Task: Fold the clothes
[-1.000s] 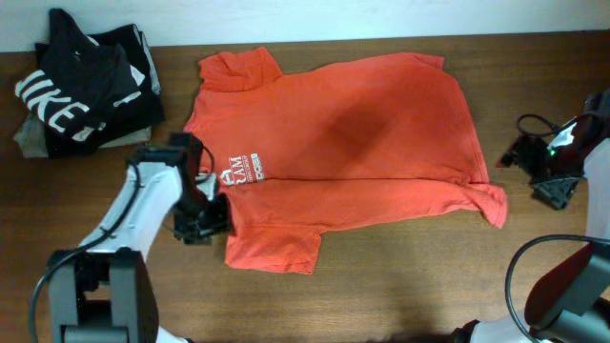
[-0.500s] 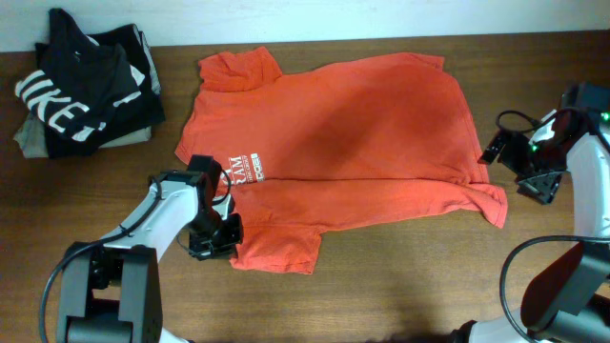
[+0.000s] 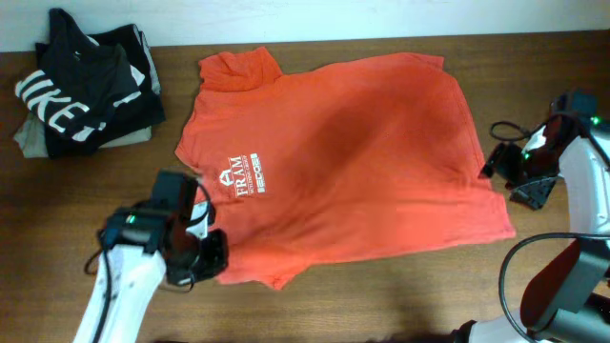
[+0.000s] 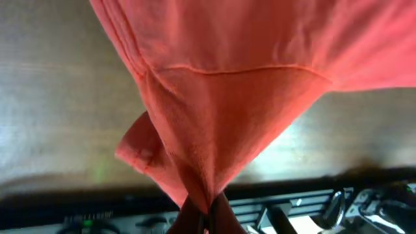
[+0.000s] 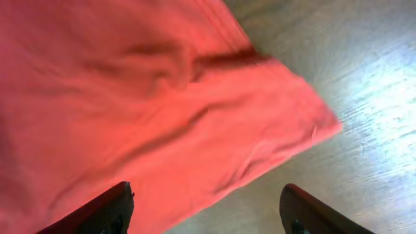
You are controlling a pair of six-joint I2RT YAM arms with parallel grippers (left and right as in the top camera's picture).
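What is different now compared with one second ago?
The left gripper shut on the near sleeve of the T-shirt and pulled it back toward the robot. The right gripper moved in over the hem corner, jaws open. The black shirt stayed put.

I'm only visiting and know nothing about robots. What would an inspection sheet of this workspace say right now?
Surface: brown wooden table.
Job's things: orange T-shirt spread out, white lettering facing up.
Clutter: black shirt piled on a grey-olive garment, far-left corner.
Grippers: left gripper shut on the orange T-shirt's edge; right gripper open over its opposite corner.
Cables: black cable looping by the right arm.
Surroundings: pale wall behind the table.
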